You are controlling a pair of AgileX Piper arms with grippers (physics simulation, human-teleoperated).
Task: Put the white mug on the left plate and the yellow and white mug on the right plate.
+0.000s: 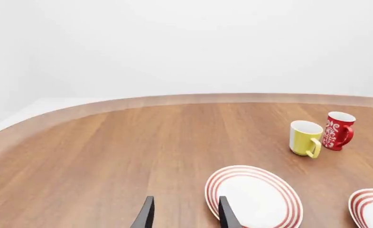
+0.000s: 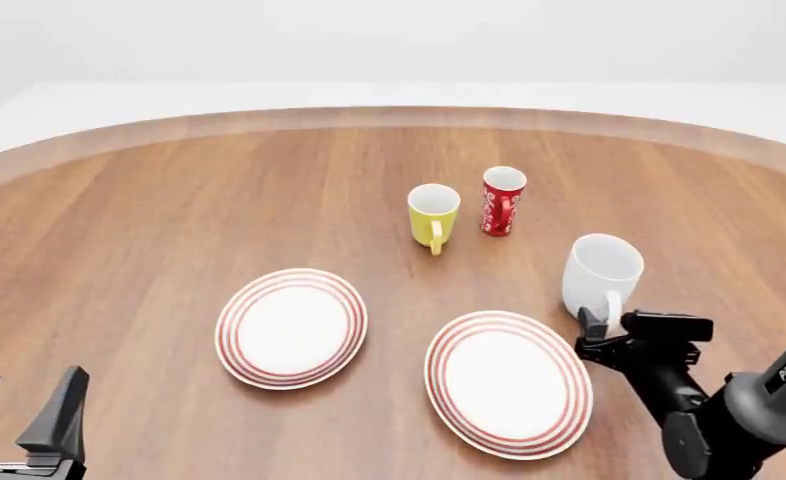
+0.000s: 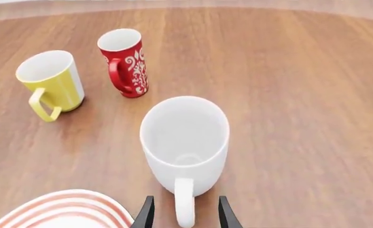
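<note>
Slim red cup (image 2: 504, 201) with white markings, upright, wooden table (image 2: 166, 220), pale rounded edge

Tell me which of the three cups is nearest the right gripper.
The white mug, the largest, its handle between the right gripper fingers.

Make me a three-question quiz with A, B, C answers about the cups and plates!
1. Where is the white mug? A on a plate; B on the table, right of the plates; C in the air.
2. How many plates? A one; B two; C three.
3. The right gripper's jaws are: A open around the mug's handle; B shut; C holding the red cup.
Answers: B, it stands on bare wood; B, left plate and right plate; A, the handle sits between them.
</note>
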